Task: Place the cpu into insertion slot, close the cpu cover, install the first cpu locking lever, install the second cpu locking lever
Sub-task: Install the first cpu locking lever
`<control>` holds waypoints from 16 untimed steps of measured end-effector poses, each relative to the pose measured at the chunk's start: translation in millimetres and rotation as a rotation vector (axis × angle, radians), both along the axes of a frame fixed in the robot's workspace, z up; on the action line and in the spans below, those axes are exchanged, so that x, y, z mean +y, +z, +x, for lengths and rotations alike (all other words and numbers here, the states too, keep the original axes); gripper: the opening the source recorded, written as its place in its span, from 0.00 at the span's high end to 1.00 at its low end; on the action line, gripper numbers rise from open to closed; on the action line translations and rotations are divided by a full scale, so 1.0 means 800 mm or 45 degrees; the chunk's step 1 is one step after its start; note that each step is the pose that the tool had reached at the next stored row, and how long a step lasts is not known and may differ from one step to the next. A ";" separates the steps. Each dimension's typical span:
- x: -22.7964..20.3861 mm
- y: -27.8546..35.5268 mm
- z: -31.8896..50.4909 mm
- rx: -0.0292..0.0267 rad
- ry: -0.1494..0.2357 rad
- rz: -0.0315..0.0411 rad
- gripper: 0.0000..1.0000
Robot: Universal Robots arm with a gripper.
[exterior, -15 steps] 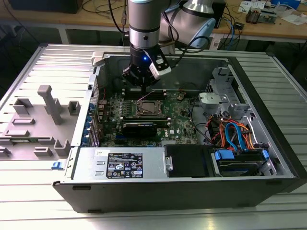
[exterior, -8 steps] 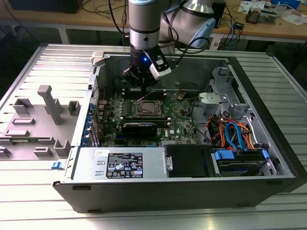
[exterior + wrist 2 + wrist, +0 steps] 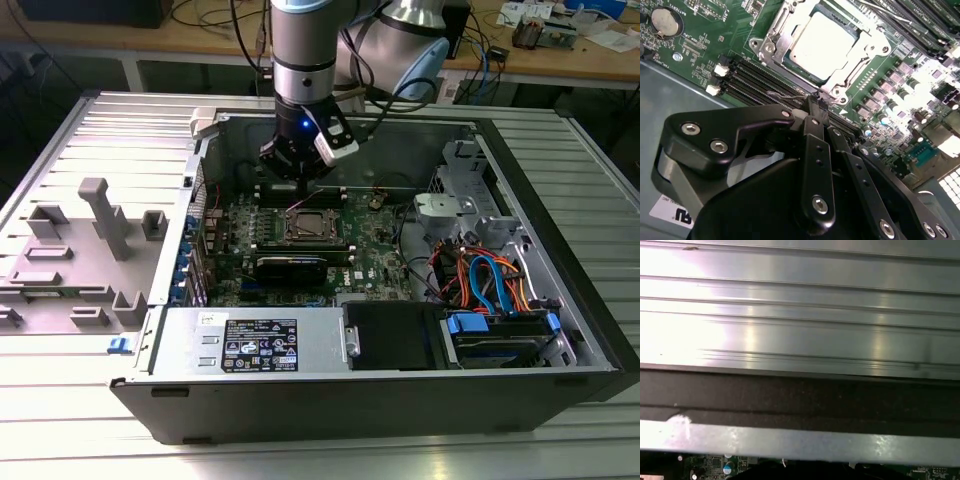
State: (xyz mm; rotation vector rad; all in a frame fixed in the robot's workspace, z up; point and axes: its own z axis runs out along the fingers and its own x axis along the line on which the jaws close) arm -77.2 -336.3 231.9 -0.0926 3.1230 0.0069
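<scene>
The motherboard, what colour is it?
Green, clearest in the second wrist view: motherboard.

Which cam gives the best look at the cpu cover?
The second wrist view: the cpu cover lies closed, framing the cpu, with its edges and screws plain. In the exterior view it is a small frame below the gripper. The first wrist view looks at ribbed metal panel.

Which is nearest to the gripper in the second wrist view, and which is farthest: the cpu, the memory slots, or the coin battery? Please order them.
Measured from the gripper:
1. The memory slots, directly beside the fingertips.
2. The cpu, just beyond them, seated under the closed cpu cover.
3. The coin battery, far off at the board's corner.
</scene>
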 end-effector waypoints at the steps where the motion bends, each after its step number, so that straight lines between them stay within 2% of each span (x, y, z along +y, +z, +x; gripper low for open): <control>1: 0.0007 -0.0004 0.002 0.0000 0.000 0.0001 0.89; 5: 0.0025 -0.0027 0.007 -0.0003 0.000 0.0003 0.89; 16: 0.0026 -0.0090 0.016 0.0000 0.000 0.0027 0.89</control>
